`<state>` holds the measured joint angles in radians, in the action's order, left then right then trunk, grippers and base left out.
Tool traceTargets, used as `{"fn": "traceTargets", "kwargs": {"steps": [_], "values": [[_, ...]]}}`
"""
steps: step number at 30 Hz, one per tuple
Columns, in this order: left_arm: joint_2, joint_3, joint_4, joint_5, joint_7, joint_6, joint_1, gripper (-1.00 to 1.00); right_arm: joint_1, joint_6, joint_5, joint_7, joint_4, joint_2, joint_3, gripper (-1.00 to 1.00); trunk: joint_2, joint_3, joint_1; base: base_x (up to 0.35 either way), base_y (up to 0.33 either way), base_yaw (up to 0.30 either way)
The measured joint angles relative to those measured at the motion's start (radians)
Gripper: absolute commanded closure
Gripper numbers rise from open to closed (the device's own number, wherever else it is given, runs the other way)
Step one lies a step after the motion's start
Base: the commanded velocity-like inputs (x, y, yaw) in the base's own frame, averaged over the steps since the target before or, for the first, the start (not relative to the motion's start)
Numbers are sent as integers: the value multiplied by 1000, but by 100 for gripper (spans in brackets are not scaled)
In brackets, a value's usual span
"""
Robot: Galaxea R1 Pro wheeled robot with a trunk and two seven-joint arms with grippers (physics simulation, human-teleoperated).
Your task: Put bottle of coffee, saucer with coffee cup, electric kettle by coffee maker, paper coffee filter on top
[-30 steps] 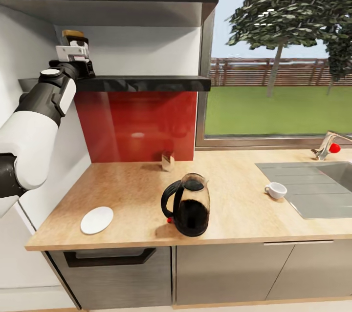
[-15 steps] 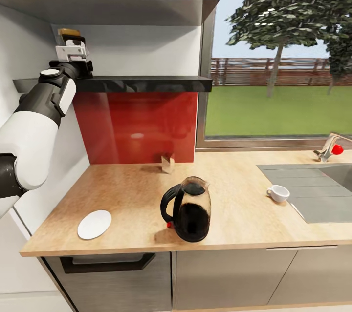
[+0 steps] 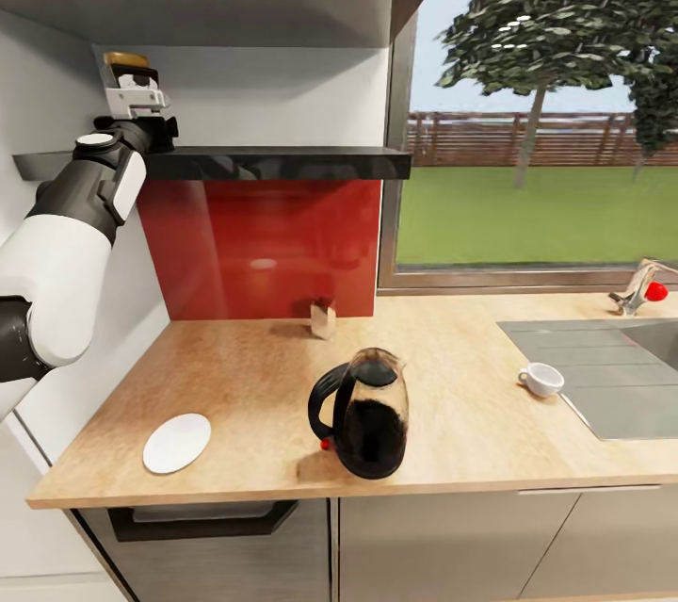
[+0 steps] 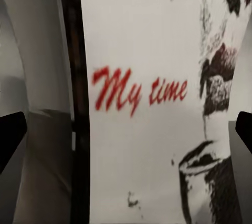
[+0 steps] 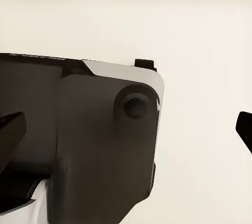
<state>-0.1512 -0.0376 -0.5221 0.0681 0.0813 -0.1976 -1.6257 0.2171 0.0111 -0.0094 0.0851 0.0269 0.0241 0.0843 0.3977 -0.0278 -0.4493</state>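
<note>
My left gripper (image 3: 135,98) is up at the black shelf (image 3: 282,162), its fingers set on either side of the coffee bottle (image 3: 127,67), whose label sits between the fingertips at the wrist camera; whether they press it I cannot tell. My right gripper's fingers stand wide apart around nothing. On the countertop (image 3: 245,366) below stand the kettle (image 3: 363,414), saucer (image 3: 176,442) and cup (image 3: 541,380), well apart.
</note>
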Motion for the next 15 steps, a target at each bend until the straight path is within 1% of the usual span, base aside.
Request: {"fn": "traceTargets", "kwargs": {"steps": [4, 5, 15], "values": [[-1, 1, -1, -1, 0, -2, 0, -100, 0, 0, 0, 0, 0, 0, 0, -100, 0, 0, 0, 5, 0, 0], [-1, 0, -1, -1, 0, -3, 0, 100, 0, 0, 0, 0, 0, 0, 0, -100, 0, 0, 0, 2, 0, 0], [-2, 1, -3, -3, 0, -8, 0, 100, 0, 0, 1, 0, 0, 0, 0, -100, 0, 0, 0, 0, 0, 0]]}}
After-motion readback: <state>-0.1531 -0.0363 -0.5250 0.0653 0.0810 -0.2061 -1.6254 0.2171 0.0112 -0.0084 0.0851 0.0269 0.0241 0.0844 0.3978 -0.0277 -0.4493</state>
